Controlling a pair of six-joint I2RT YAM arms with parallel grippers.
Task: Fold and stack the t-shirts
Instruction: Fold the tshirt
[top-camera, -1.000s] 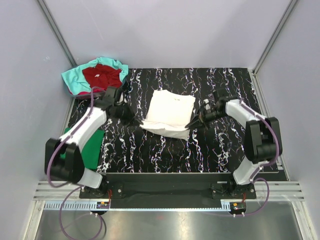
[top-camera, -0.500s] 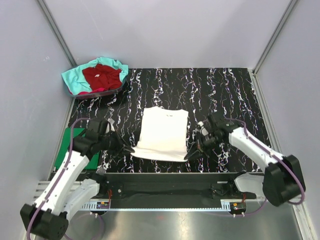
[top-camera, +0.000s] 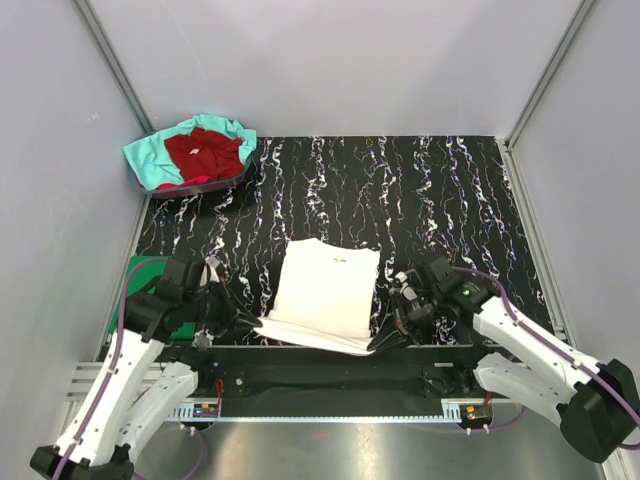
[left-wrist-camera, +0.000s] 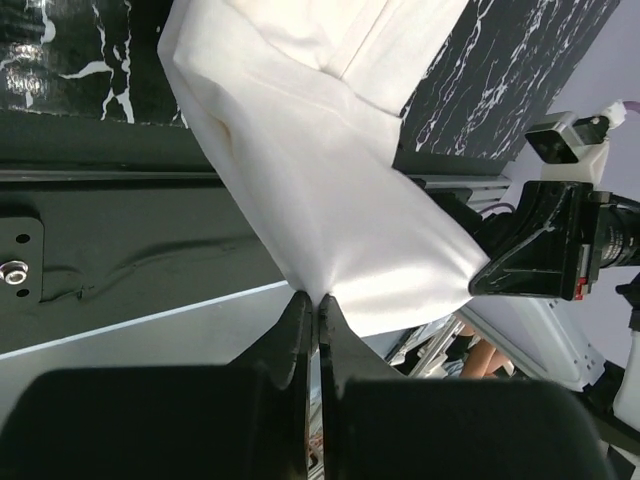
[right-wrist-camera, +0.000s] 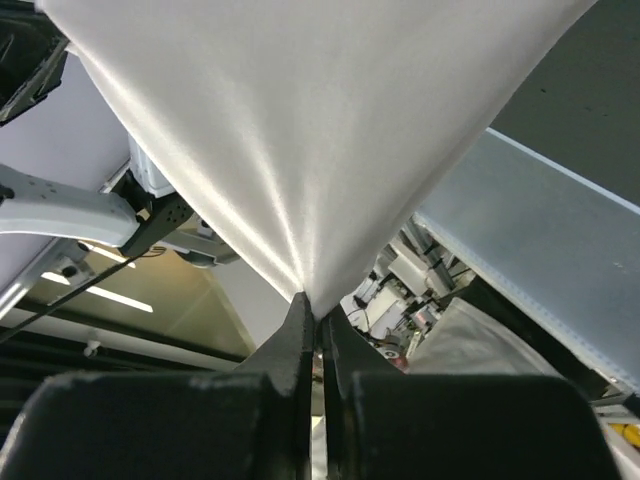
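The white t-shirt (top-camera: 325, 290) lies half-folded near the table's front edge, its near edge lifted over the edge. My left gripper (top-camera: 258, 322) is shut on its near-left corner; in the left wrist view the cloth (left-wrist-camera: 330, 190) fans out from the closed tips (left-wrist-camera: 316, 302). My right gripper (top-camera: 375, 343) is shut on the near-right corner, and the cloth (right-wrist-camera: 300, 130) is stretched from its tips (right-wrist-camera: 318, 308). A green t-shirt (top-camera: 150, 285) lies folded at the left edge, partly under my left arm. The dark red (top-camera: 205, 152) and teal (top-camera: 150, 160) t-shirts lie in a heap at the back left. The red chest print is hidden.
The black marbled table top (top-camera: 440, 200) has grey walls on three sides. A black rail (top-camera: 320, 365) runs along the near edge between the arm bases.
Both grippers have pulled the white shirt's near edge back toward the arm bases, dragging the shirt closer to the front edge. The heap at the back left has not moved.
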